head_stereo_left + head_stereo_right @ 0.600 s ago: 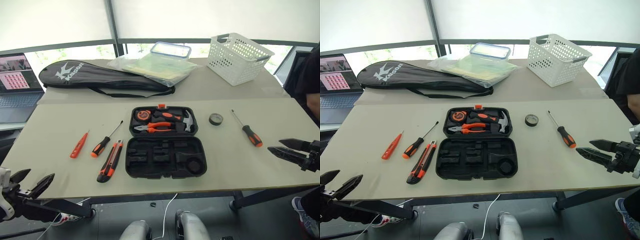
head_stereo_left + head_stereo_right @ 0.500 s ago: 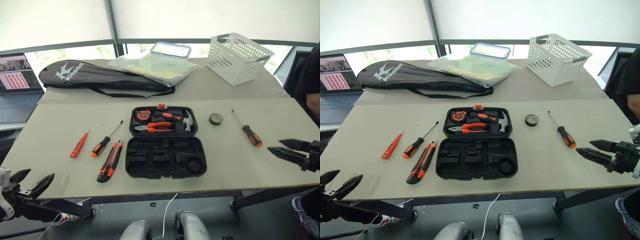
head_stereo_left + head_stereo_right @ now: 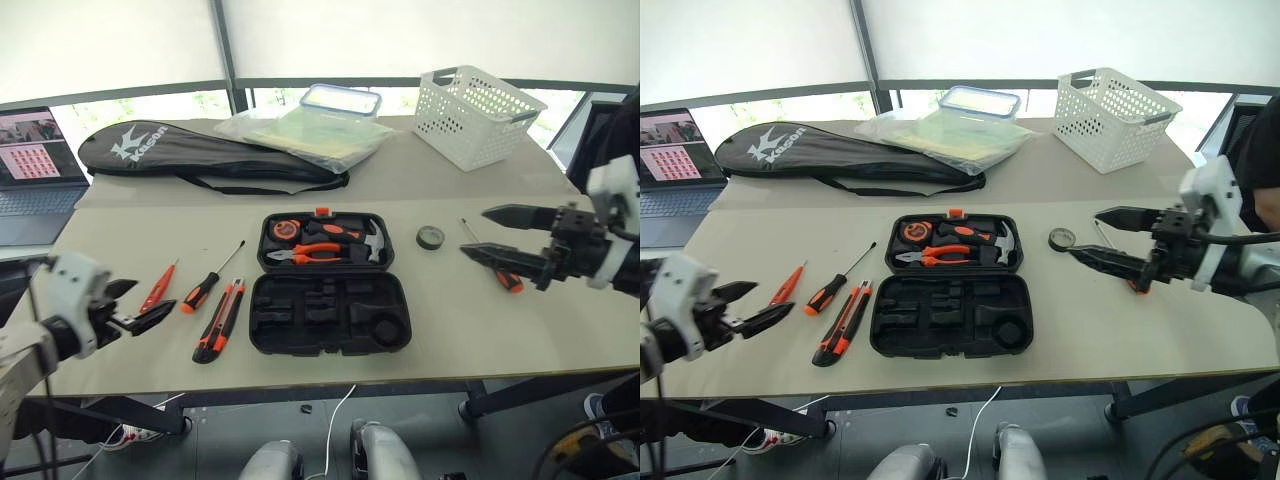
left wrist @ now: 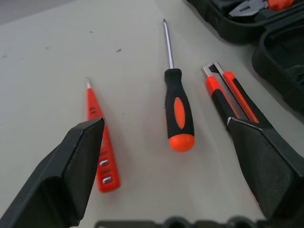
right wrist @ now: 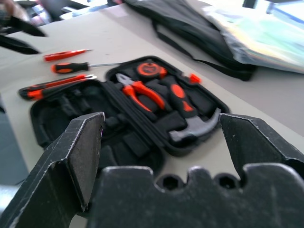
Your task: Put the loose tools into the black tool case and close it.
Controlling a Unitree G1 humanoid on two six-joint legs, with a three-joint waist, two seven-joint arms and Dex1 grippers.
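the left claw [image 3: 133,305], spread and empty, hovers at the near end of the slim red screwdriver [image 3: 158,288], whose shaft points far-right toward the open tool case [image 3: 328,318].

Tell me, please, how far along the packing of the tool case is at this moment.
Done: nothing yet; the black tool case lies open. In hand: nothing; the left gripper is open near the red screwdriver, and the right gripper is open above the right-hand screwdriver. Left: those two, the other screwdriver, utility knife and tape roll, then closing the case.
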